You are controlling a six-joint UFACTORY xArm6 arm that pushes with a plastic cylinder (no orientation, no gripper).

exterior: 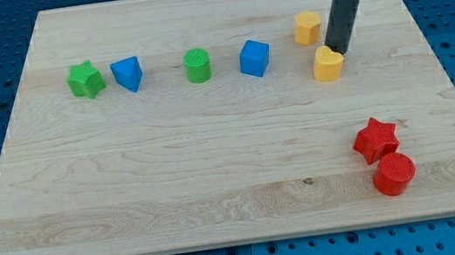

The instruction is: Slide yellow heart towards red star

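Note:
The yellow heart [327,63] lies on the wooden board in the upper right part of the view. My tip [339,47] rests just above and to the right of it, touching or nearly touching its top edge. The red star [375,138] lies lower down toward the view's right, well below the heart. A red cylinder [393,173] sits right against the star's lower right side.
A yellow hexagon block [308,26] sits just above and left of the heart. A blue cube [254,58], a green cylinder [197,64], a blue wedge-like block [127,73] and a green star [85,79] stand in a row toward the view's left. The board's edge [243,245] runs along the bottom.

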